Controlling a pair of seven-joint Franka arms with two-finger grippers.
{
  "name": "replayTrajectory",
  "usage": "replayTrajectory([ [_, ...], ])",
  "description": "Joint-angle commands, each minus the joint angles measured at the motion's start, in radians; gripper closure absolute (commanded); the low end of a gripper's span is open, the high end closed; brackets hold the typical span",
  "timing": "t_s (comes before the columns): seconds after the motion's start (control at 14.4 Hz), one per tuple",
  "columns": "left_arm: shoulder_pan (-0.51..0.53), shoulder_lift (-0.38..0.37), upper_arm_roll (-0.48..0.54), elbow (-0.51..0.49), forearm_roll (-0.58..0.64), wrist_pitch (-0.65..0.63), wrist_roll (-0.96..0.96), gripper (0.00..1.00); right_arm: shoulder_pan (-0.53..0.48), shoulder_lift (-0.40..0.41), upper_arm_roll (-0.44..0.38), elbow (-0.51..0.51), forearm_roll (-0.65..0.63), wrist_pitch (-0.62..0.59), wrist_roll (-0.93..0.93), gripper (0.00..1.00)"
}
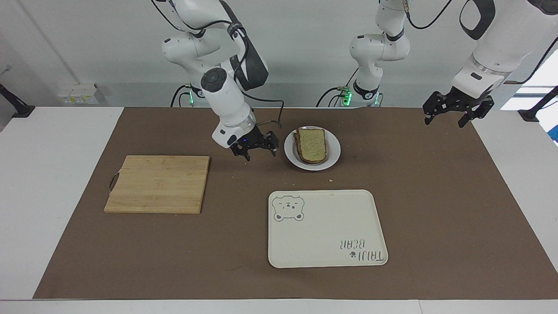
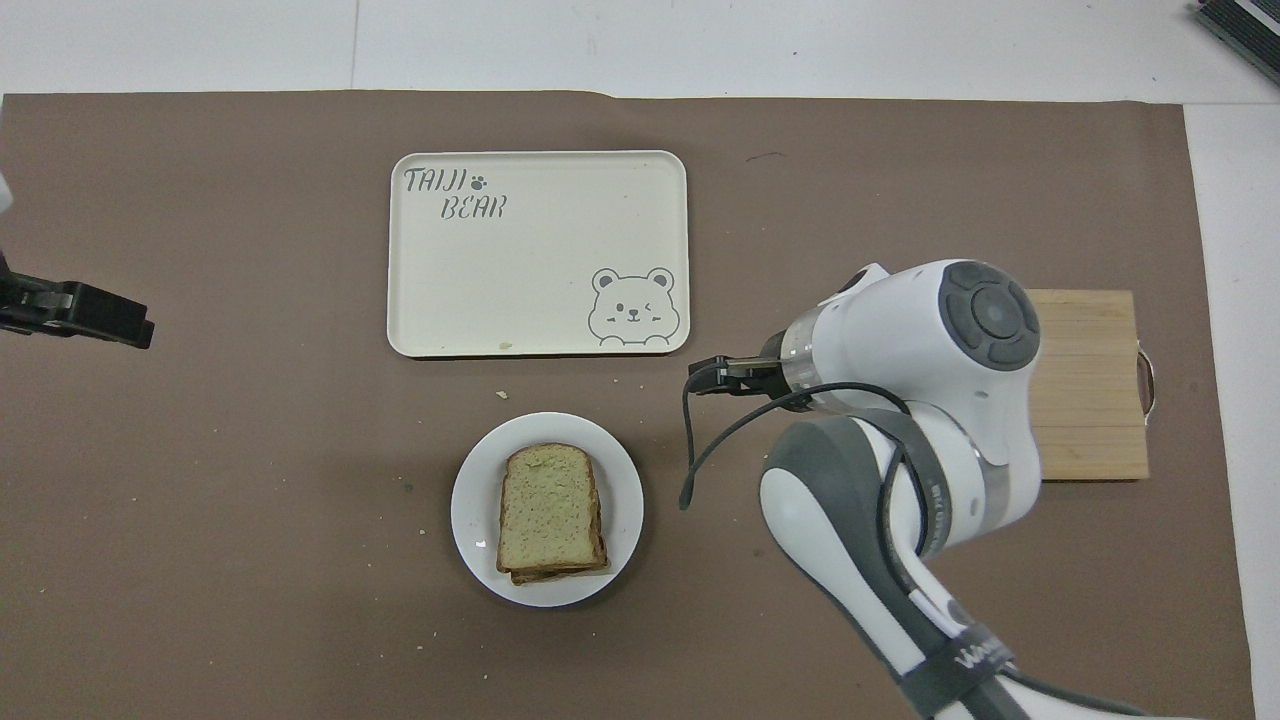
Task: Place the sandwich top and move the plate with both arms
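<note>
— Jaws first: how do the two grippers stand?

— Both are spread, and neither one grips anything. The right gripper [image 1: 255, 147] hangs low over the brown mat [image 1: 436, 196], in the gap between the plate [image 1: 333, 153] and the cutting board [image 1: 157, 184], clear of both. Its fingers [image 1: 272, 141] point down and toward the plate, with bare mat between them and the rim. From overhead, the right gripper [image 2: 722, 375] pokes out from under the bulky white wrist, which covers part of the cutting board [image 2: 1090, 400].

— And the left one?

— The left gripper [image 1: 451, 111] hangs in the air over the mat's edge at the left arm's end of the table, well apart from everything else; that arm waits. Overhead, only a dark part of the left gripper [image 2: 75, 312] shows at the picture's edge.

— Where is the sandwich top?

— The sandwich top [image 1: 312, 145] lies flat on the stack of bread in the plate, its rounded end pointing away from the robots. Overhead, the sandwich top [image 2: 548, 505] sits a little askew on the slice under it, whose crust peeks out along the edge nearest the robots.

— The plate itself?

— The plate [image 2: 478, 505] rests on the mat, nearer to the robots than the bear-print tray [image 2: 540, 250] and with a strip of bare mat between them. The tray [image 1: 327, 229] carries only its print and a small crumb. A few crumbs lie on the mat near the plate
</note>
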Motion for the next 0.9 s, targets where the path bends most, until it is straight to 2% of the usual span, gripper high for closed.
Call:
replayTrajectory([
  [0.0,0.002,-0.008,0.001,-0.010,0.008,-0.001,0.010,0.00,-0.074,-0.030,0.012,0.054,-0.102,-0.165,-0.008,0.00],
  [0.14,0.002,-0.008,0.001,-0.010,0.008,-0.001,0.010,0.00,-0.118,-0.053,0.011,0.070,-0.146,-0.239,-0.010,0.00],
  [0.35,0.002,-0.008,0.000,-0.010,0.008,-0.001,0.010,0.00,-0.190,-0.105,0.011,0.071,-0.198,-0.285,-0.023,0.00],
  [0.69,0.002,-0.008,0.001,-0.010,0.008,-0.001,0.010,0.00,-0.284,-0.167,0.009,0.073,-0.251,-0.305,-0.060,0.00],
  [0.83,0.002,-0.008,0.000,-0.010,0.008,-0.001,0.010,0.00,-0.309,-0.173,0.009,0.109,-0.295,-0.312,-0.097,0.00],
])
